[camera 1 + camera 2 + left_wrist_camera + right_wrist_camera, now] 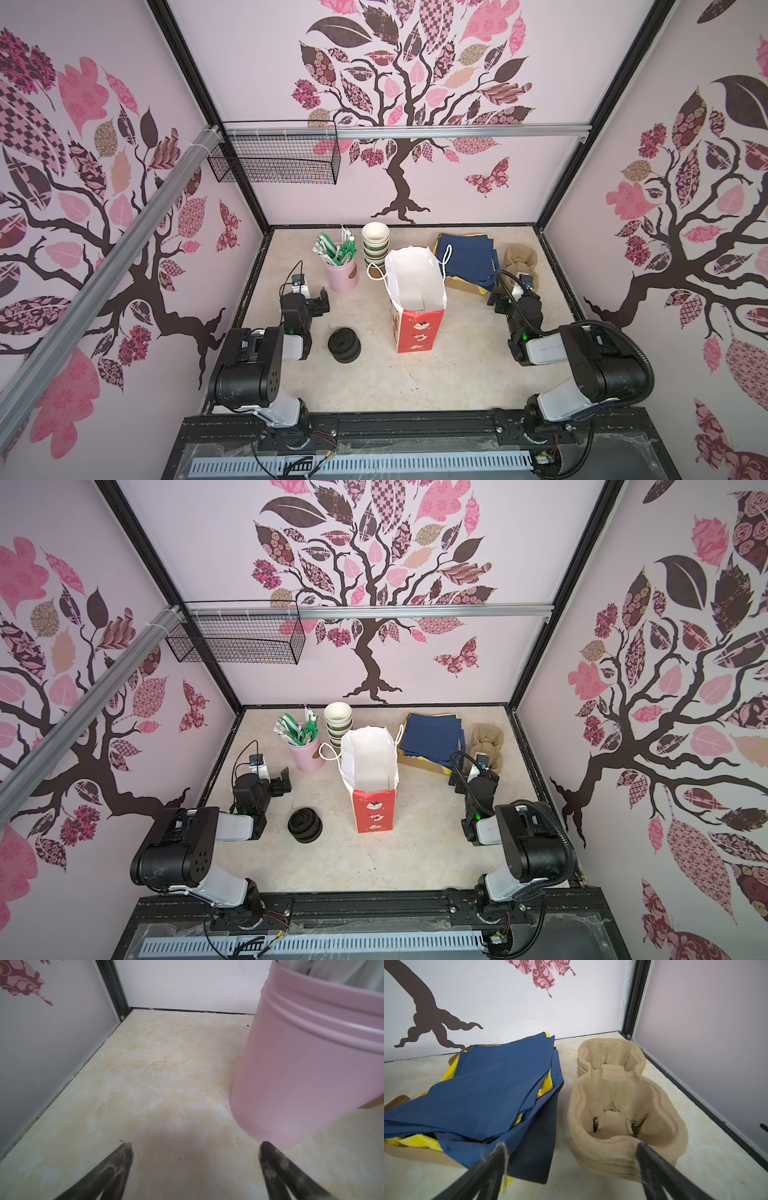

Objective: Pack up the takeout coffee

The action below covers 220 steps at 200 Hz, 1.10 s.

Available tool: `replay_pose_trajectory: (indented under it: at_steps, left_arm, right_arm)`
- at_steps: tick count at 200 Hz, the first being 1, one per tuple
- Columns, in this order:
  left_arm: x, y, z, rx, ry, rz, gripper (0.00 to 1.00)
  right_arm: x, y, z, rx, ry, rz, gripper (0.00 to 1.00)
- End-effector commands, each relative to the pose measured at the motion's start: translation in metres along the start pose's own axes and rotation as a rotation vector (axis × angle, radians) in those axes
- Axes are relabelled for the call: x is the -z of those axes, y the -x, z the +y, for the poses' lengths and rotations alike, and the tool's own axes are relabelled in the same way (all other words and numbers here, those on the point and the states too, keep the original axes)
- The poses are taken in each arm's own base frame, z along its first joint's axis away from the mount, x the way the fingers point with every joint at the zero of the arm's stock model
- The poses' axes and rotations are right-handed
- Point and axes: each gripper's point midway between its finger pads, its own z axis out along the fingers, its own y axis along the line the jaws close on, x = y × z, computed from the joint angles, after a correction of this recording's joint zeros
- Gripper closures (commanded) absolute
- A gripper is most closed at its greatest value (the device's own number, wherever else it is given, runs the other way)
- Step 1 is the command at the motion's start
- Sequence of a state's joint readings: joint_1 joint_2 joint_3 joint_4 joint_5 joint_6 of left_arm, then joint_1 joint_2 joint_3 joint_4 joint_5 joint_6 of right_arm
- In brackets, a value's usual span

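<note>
Both my arms sit low over the cream marbled tabletop [457, 374] with nothing in them. The left gripper [196, 1147] has its jaws spread as wide as they go over bare surface, and the right gripper [570, 1145] is just as wide and just as empty.

All I can find of the coffee is a stack of nested green-banded paper cups, white inside [375, 245]. It stands upright ahead of the left gripper and off toward the right arm's side, beyond the pink plastic cup of green-and-white wrapped straws [341, 274] that sits just ahead of that gripper. No cup wears a lid. The squat black stack of plastic lids [344, 345] lies behind the left gripper, nearer that arm's base.

The red paper bag with a white lining [415, 299] stands open between the two grippers. Its back rim is close against the cups, though I can't tell if it touches them. Directly ahead of the right gripper lie the tan moulded pulp cup carriers [623, 1105], with a pile of dark blue napkins [488, 1088] beside them.

I expect the cups to be light, thin-walled and easily crushed, and nested ones may lift together. I'd pinch the top cup's wall just under its rolled rim, where I judge it stiffest, and squeeze gently
</note>
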<state>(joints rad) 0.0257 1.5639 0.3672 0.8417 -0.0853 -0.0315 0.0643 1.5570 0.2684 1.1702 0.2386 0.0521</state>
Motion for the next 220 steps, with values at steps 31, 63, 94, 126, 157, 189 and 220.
replay_pose_trajectory:
  at_steps: [31,63,94,126,157,189,220]
  left_arm:
    - [-0.003,0.016,0.000,0.013,0.003,-0.040,0.03]
    - [-0.003,0.016,0.000,0.012,0.003,-0.040,0.03]
    - [-0.002,0.016,0.000,0.013,0.003,-0.040,0.03]
    - [0.014,0.032,0.013,0.046,0.067,-0.108,0.03]
    - [0.037,0.052,0.020,0.043,0.102,-0.115,0.03]
    - [0.059,0.081,0.029,0.039,0.149,-0.141,0.03]
    - [0.073,0.118,0.031,0.111,0.157,-0.101,0.03]
  right_arm:
    - [-0.002,0.003,0.001,-0.012,-0.003,-0.015,0.00]
    - [-0.002,0.004,0.002,-0.013,-0.001,-0.016,0.00]
    - [-0.002,0.004,0.002,-0.015,0.002,-0.016,0.00]
    - [0.005,0.015,-0.001,-0.019,-0.005,-0.037,0.00]
    - [0.027,0.040,-0.010,-0.044,-0.037,-0.089,0.00]
    - [0.045,0.054,-0.028,-0.178,-0.126,-0.038,0.00]
    - [0.049,0.055,-0.029,-0.261,-0.167,0.157,0.00]
